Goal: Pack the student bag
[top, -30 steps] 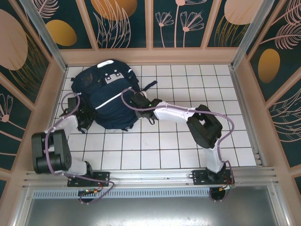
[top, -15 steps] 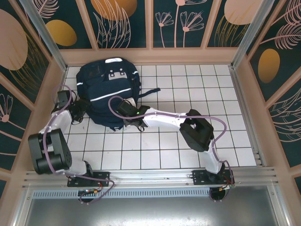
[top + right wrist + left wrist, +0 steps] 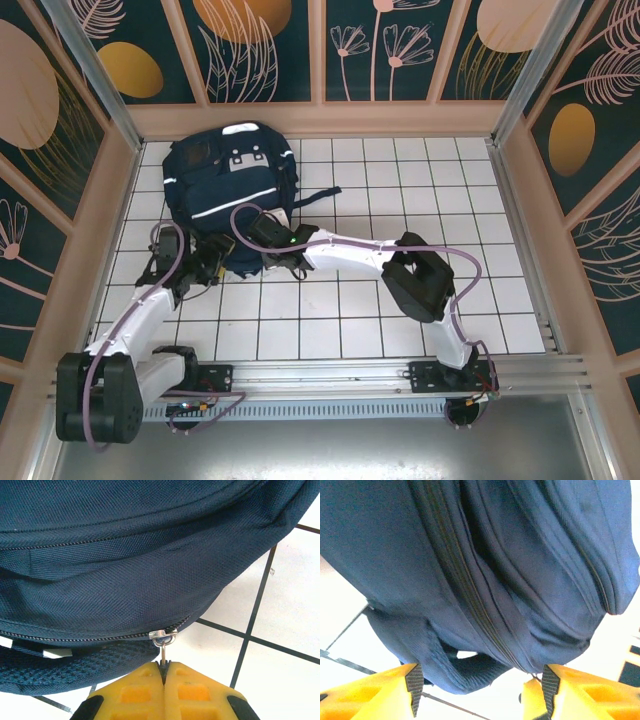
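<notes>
Left arm (image 3: 135, 310) reaches forward, jaws parted; right arm (image 3: 350, 252) stretches leftward, jaws pinched shut.

Bright, even overhead light, top view sharp, wrist views mixed.
White gridded tile table surface (image 3: 400, 180) evenly lit, only soft faint shadows; dull sheen on grey brushed-metal strip (image 3: 320, 445) along near edge. Left wrist view: large dark navy fabric backpack (image 3: 485, 570) soft, out of focus, tiles behind blown to white. Right wrist view crisp — fabric weave and small silver metal zipper pull (image 3: 163, 640) sharp, tiles bright.
</notes>
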Controlling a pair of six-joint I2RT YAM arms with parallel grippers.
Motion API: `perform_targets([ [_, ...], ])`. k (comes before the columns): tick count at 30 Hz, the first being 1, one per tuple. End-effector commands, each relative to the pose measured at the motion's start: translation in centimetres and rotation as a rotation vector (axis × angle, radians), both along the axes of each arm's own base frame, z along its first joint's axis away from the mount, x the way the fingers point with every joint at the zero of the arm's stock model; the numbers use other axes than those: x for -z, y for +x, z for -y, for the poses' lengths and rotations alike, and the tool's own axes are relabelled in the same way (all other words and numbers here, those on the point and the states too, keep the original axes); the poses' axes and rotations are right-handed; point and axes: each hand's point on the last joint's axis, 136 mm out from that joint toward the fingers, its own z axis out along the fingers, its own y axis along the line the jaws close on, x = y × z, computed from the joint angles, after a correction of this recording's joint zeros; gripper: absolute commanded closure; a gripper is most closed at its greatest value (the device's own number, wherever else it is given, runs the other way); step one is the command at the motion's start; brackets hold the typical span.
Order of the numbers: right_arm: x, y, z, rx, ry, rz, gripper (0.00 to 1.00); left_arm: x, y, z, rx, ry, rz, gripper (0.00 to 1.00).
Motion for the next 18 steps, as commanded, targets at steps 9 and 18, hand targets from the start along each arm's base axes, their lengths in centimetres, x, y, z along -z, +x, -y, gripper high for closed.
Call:
perform_targets([
  [9,0.3,-0.7,-0.1,0.005,0.01,-0.03,1.0,-1.2,2.7,3.5,-0.061,-0.093,0.06,0.35],
  [18,0.1,-0.5,0.1,0.017,0.003,-0.016,1.0,1.7,3.4,4.2,-0.083,-0.009,-0.017,0.76],
])
